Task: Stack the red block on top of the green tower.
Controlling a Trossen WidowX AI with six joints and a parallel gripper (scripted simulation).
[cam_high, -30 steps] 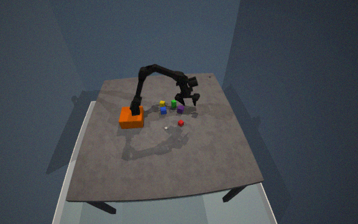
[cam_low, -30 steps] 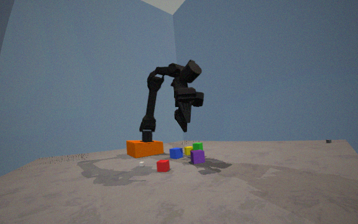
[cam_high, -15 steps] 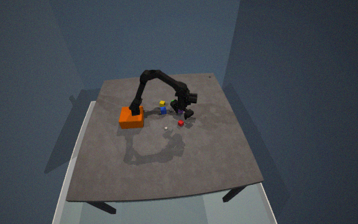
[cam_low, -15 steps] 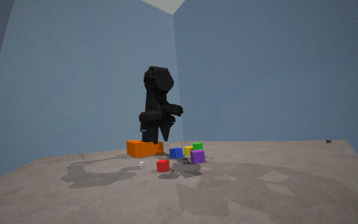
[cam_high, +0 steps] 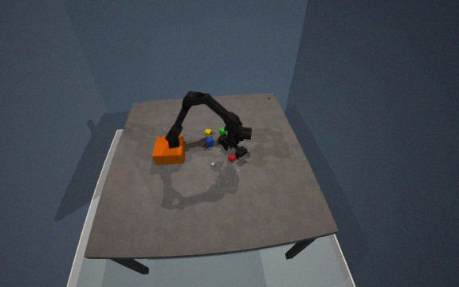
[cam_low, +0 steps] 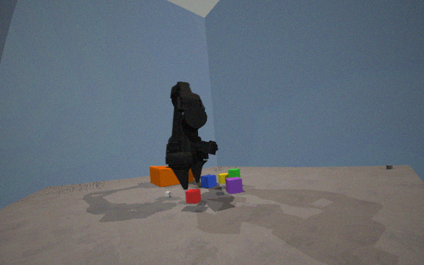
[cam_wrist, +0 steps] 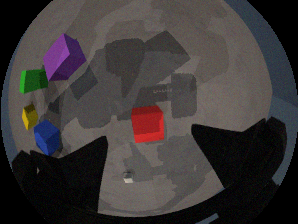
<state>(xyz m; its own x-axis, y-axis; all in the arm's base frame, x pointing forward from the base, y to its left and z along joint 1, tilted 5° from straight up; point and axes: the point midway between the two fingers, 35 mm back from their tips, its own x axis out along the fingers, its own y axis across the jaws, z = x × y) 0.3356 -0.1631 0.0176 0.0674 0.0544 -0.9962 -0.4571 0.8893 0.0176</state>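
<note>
In the exterior view, the red block lies before the purple block, left of it.

Red block, purple block (darker-sided), mottled grey-brown tabletop.

Purple block, blue block, yellow block: all off to one side of pincer. Tiny white cube near it. Small dark object well apart from it, by table corner.
</note>
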